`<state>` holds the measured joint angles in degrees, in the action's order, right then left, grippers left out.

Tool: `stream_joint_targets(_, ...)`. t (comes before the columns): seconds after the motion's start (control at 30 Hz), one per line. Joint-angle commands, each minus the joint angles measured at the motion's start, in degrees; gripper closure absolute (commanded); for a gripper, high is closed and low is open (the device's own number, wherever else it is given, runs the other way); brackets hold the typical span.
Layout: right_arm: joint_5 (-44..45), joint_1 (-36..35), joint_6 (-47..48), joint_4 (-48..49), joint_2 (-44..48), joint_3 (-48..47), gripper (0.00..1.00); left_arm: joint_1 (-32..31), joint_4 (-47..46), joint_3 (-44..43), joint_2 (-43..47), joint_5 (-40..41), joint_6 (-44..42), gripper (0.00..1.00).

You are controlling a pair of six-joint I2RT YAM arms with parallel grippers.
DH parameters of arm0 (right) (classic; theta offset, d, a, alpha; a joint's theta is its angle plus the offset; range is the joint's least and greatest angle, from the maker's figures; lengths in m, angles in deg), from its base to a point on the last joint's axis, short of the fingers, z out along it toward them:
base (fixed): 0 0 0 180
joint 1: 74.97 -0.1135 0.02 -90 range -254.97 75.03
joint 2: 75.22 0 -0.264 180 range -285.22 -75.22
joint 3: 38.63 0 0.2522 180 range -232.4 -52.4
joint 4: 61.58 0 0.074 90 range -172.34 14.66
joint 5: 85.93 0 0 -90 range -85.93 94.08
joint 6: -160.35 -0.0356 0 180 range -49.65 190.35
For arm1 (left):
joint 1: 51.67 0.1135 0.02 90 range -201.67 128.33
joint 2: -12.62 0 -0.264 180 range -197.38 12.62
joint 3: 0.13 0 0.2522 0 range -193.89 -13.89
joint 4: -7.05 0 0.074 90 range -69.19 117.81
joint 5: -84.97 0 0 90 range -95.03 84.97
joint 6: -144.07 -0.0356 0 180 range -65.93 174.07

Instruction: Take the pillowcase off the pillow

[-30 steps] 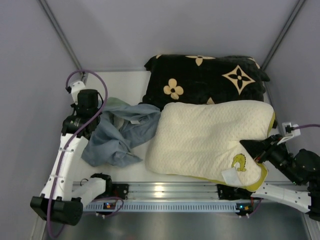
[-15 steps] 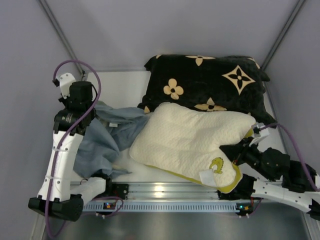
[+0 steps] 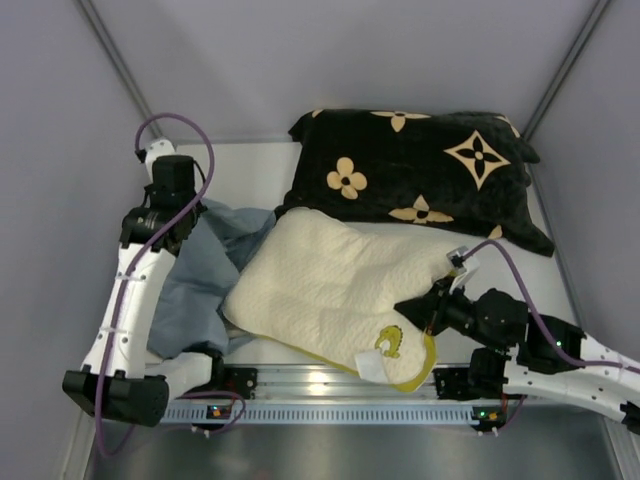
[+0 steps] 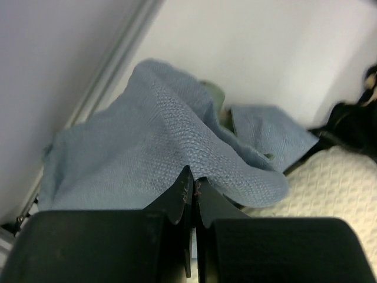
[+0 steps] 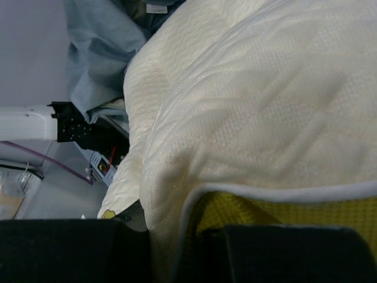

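The cream pillow (image 3: 330,290) has slid toward the bench's (image 3: 250,170) near-left corner, its right end clamped in the right claw (image 3: 412,305), while the left claw (image 4: 192,183) pinches the grey-blue pillowcase (image 3: 200,290) by the left edge.

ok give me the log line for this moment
left claw: shut on grey-blue fabric pillowcase | right claw: shut on cream knit pillow edge | pillow: uncovered, touching pillowcase
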<state>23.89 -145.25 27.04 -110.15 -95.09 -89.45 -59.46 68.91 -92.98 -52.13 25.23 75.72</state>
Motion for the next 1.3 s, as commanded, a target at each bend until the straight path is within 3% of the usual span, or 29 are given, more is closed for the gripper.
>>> stream_joint_targets(0.0, -12.58, -0.73, -0.9, 13.26, -4.8, 1.46, 1.0, 0.32, -3.44, 4.81, -1.17, -4.6, 2.25, 1.0)
stream_joint_targets(0.3, -14.9, -0.82, -1.25, 27.41, -12.99, 7.26, 1.0, 0.32, -5.47, 11.76, -1.61, -5.56, 4.45, 1.0)
stream_joint_targets(0.33, -14.46, -0.82, -0.99, 28.38, -13.43, 7.35, 1.0, 0.32, -5.47, 12.11, -1.43, -6.09, 4.8, 0.93)
stream_joint_targets(0.37, -13.93, -0.91, -0.81, 29.52, -13.95, 7.61, 1.0, 0.32, -5.47, 12.38, -1.34, -6.61, 4.81, 0.77)
stream_joint_targets(0.4, -12.45, -0.91, -0.72, 31.62, -14.83, 7.96, 1.0, 0.32, -5.47, 12.55, -1.08, -8.45, 4.63, 0.53)
stream_joint_targets(0.47, -10.95, -0.82, -0.29, 33.48, -16.58, 8.05, 1.0, 0.32, -5.29, 12.29, -0.64, -10.47, 4.19, 0.17)
stream_joint_targets(0.5, -9.54, -0.91, -0.28, 35.23, -17.55, 8.14, 1.0, 0.32, -5.38, 11.68, 0.06, -12.14, 4.1, 0.12)
stream_joint_targets(0.53, -8.92, -0.82, -0.37, 36.99, -18.52, 8.23, 1.0, 0.32, -5.38, 11.33, 0.41, -12.68, 3.93, 0.01)
stream_joint_targets(0.73, -4.26, -0.82, -3.09, 47.27, -29.24, 9.64, 1.0, 0.32, -4.42, 9.13, 2.61, -19.51, 3.57, 0.01)
stream_joint_targets(0.97, 0.05, -0.82, -2.31, 58.17, -43.64, 9.12, 1.0, 0.23, -4.59, 12.98, 9.1, -27.87, 6.21, 0.01)
stream_joint_targets(1.27, -4.42, 0.58, -0.81, 59.77, -55.52, 3.05, 1.0, -0.29, -5.29, 16.33, 12.02, -37.02, 7.62, 0.08)
